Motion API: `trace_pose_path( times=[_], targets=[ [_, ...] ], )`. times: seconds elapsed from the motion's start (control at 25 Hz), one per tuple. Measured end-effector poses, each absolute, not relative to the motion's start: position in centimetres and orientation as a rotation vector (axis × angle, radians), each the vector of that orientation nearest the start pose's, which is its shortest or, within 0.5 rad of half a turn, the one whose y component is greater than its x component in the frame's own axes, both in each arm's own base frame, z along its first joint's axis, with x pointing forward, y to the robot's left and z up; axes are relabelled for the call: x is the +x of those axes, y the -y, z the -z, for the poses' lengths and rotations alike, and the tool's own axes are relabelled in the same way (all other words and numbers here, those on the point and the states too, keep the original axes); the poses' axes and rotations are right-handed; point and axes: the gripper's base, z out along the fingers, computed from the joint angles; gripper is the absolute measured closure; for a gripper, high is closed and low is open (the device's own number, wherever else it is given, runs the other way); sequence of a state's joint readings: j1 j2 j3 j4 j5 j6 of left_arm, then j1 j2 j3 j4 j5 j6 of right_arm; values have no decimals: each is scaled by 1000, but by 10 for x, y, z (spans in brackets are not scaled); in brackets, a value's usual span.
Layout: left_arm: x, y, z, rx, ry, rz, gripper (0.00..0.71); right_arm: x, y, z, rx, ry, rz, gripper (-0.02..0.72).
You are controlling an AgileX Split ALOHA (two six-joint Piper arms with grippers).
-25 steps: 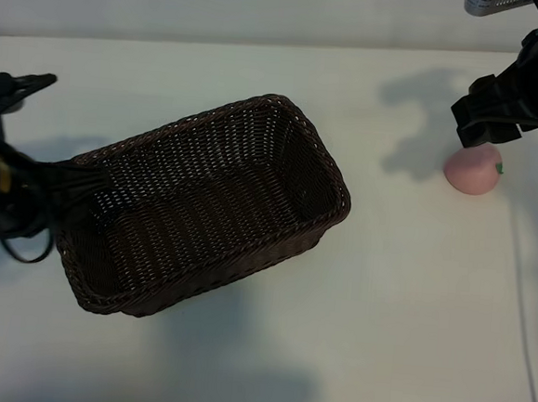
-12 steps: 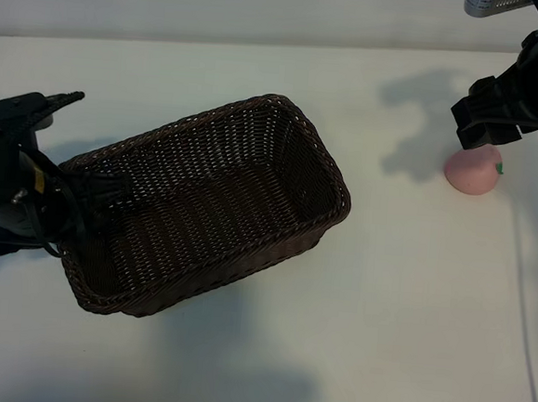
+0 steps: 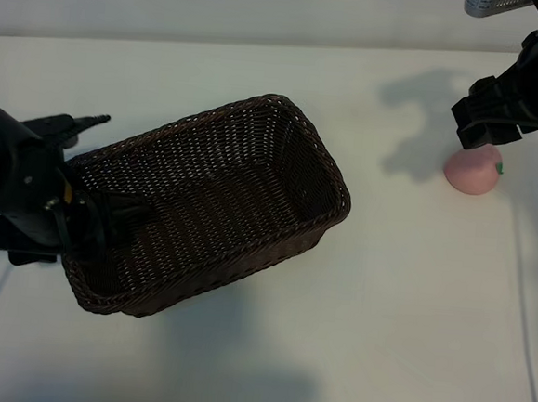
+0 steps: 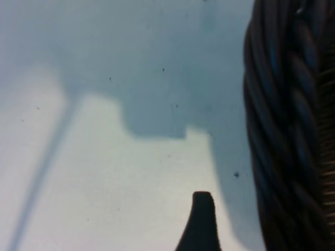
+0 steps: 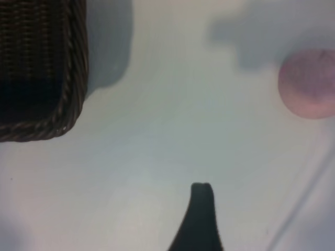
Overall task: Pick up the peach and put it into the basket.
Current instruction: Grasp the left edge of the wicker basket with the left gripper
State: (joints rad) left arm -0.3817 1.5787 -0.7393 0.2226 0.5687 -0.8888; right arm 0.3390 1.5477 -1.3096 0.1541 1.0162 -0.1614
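The dark-brown wicker basket (image 3: 203, 210) lies slanted across the middle of the table. The pale-pink peach (image 3: 474, 171) rests on the table far to its right, outside the basket. My right gripper (image 3: 485, 123) hovers high above the table near the peach, open and empty. In the right wrist view one dark finger (image 5: 201, 214) shows, with the peach (image 5: 309, 83) off to the side and the basket's corner (image 5: 76, 63) beyond. My left gripper (image 3: 103, 174) is open at the basket's left end. The braided rim (image 4: 282, 130) is close beside its one visible finger (image 4: 201, 222).
The white table (image 3: 381, 312) spreads wide in front of and to the right of the basket. A thin shadow (image 3: 522, 295) runs along the table's right side. The left arm's dark body (image 3: 18, 186) stands at the basket's left.
The left arm has swung to the right, from the table's left edge up to the basket's left end. The right arm, the peach and the basket have stayed put.
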Motion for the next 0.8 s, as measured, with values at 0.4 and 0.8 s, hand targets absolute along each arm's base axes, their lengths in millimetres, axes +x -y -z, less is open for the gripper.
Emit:
trace_pose_path(
  times=[0.4,0.8],
  targets=[
    [249,88,-157,-486,-2827,43,502,297,-117,-307,-607,-2674,-252,104],
    [251,93,-164,-503,-2778,158,571,297,-117,-307,-607,-2674,-252,104]
  ],
)
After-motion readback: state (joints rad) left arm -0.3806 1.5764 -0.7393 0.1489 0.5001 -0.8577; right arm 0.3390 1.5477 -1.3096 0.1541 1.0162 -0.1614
